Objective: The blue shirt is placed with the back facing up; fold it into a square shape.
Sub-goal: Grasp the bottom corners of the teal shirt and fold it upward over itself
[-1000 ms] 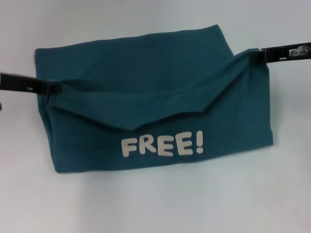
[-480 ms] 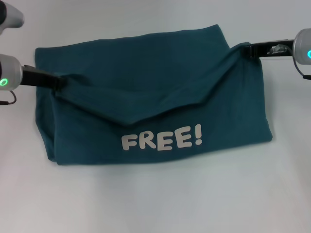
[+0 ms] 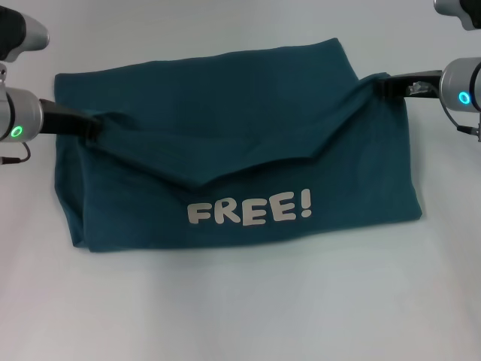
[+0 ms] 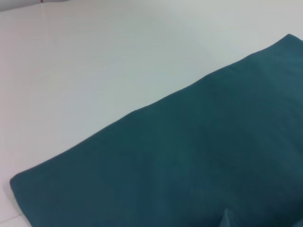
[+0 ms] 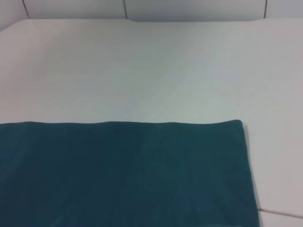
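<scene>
The blue shirt [image 3: 225,120] lies on the white table as a wide folded band, with pale "FREE!" lettering [image 3: 249,210] on its near layer. A sagging fold hangs between the two grippers. My left gripper [image 3: 92,126] is shut on the shirt's left edge, lifting it a little. My right gripper [image 3: 382,84] is shut on the shirt's right upper corner. The shirt's plain cloth fills the lower part of the left wrist view [image 4: 189,161] and of the right wrist view [image 5: 123,175]; neither shows fingers.
The white table [image 3: 240,308] surrounds the shirt on all sides. A tiled wall edge [image 5: 142,9] shows beyond the table in the right wrist view.
Both grippers have moved toward the far side and slightly inward with the held fold, so the fold's drooping edge and the lettering have shifted a little away from the near edge.
</scene>
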Available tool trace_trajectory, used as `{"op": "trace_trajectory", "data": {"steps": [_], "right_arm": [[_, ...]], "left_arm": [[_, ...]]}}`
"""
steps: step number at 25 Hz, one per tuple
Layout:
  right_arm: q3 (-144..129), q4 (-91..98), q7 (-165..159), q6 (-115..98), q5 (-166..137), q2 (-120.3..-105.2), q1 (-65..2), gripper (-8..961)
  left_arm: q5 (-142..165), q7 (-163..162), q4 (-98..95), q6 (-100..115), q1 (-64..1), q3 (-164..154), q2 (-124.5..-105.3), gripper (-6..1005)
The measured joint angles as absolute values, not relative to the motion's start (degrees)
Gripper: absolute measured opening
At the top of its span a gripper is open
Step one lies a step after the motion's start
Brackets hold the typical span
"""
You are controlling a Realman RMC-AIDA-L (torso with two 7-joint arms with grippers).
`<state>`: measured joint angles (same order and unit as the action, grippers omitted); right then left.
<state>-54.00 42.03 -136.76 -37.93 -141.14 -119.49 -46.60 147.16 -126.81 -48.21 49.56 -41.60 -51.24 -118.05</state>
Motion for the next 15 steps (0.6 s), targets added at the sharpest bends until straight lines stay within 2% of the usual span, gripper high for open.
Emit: {"op": "trace_trajectory", "data": {"steps": [12, 15], "right_arm": [[-56.3, 40.2, -136.7, -35.3, -140.8, -119.74, -47.1, 74], [-56.8, 40.2, -136.8, -34.8, -140.8, -119.81, -47.4, 82]], "left_arm": [[147.3, -127.6, -45.7, 45.0, -41.4, -50.7, -118.66, 23], [147.3, -128.0, -45.5, 44.2, -41.4, -50.8, -118.74, 64]]}}
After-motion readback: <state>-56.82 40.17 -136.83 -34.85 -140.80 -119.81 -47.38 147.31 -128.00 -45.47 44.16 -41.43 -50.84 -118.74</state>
